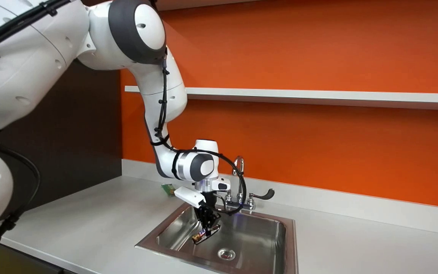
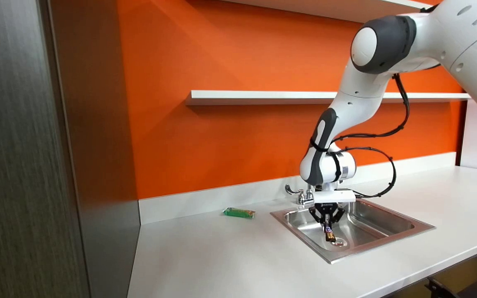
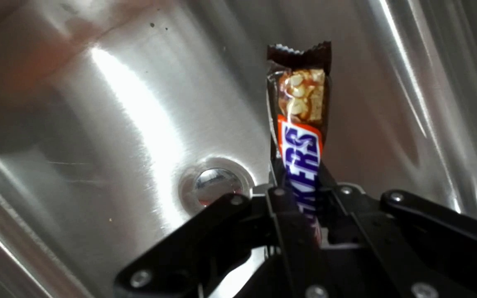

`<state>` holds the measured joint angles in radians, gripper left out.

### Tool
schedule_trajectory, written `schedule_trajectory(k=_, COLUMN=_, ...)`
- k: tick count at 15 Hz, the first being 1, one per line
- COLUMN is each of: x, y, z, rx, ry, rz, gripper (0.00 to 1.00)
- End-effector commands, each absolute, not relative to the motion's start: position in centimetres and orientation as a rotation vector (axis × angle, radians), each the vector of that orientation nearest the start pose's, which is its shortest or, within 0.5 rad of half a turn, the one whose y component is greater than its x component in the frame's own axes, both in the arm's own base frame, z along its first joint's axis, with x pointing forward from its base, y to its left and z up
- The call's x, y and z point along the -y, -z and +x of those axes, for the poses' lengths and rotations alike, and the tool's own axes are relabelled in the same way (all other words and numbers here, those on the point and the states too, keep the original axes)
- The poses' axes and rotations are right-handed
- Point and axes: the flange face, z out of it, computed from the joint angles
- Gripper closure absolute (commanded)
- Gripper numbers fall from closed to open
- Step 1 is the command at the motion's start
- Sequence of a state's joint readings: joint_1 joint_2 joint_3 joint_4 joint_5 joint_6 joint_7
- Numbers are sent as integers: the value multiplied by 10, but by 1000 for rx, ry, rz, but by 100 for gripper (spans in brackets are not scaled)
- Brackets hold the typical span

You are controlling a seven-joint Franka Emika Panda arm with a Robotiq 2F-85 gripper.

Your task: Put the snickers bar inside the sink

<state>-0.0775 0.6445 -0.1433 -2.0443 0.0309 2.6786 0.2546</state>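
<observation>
Gripper (image 3: 302, 182) clamped on the candy bar (image 3: 300, 132); we have it near the drain (image 3: 218, 186), over the sink (image 1: 291, 243). Drop height unclear. If we let go too high, it could bounce or skid across the sink.

Reads bright, even, slightly soft in both exterior views; in wrist view, flares white along the sink (image 3: 143, 111), goes near-black at the pincer (image 3: 302, 176).

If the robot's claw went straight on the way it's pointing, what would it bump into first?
Probably the steel bottom of the sink, though the snickers bar pinched in the claw might touch down first. I can't tell how far below.
</observation>
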Motion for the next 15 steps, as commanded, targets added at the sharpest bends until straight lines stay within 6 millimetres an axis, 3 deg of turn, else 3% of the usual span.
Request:
schedule_trajectory(k=1, x=143, y=-111, z=570, rx=-777, ry=7, rz=-3098, gripper=96)
schedule_trajectory(k=8, x=149, y=-90, z=561, rx=-807, ry=-37, rz=-3088, gripper=96)
schedule_trajectory(k=15, x=150, y=-81, z=557, rx=-812, ry=-64, rz=-3089, gripper=96)
